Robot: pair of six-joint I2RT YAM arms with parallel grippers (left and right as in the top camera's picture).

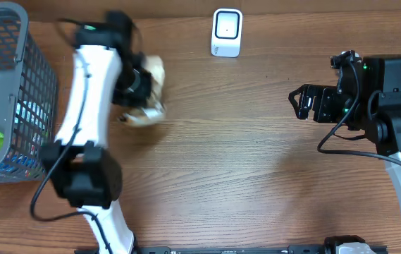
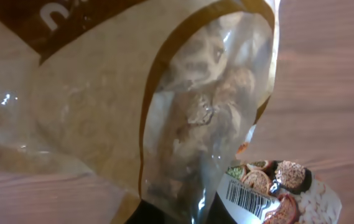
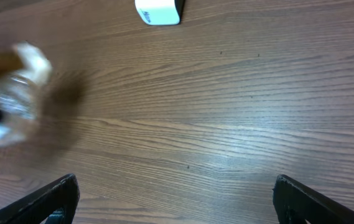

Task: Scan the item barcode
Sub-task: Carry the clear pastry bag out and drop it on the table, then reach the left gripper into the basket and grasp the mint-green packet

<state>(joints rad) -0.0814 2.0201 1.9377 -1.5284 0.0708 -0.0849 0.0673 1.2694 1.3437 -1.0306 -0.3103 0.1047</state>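
Left wrist view: the snack packet [image 2: 102,112] fills the lens. My left claw [image 1: 138,83] is clamped shut on it, and my fingertips show at the bottom edge, on both sides of the film. A clear window in the packet shows brown dried pieces. The barcode [image 2: 244,198] is on a white label at the packet's lower corner and faces my own camera. I judge it is not yet turned toward any reader.

Overhead, the packet hangs at that claw above the desk [image 1: 242,176], just right of my left arm, and its outline is blurred. I judge it is lifted clear so that it can be turned freely.

Beyond it, near the desk's far edge, stands the white scanner unit [image 1: 227,32], apart from the packet with bare wood between. The label must be brought round to face it.

My right claw [image 1: 302,102] is at the right side with its jaws spread wide, holding nothing and well apart from the packet. It keeps the path open.

At the far left a grey mesh basket [image 1: 3,42] holds further packaged goods.
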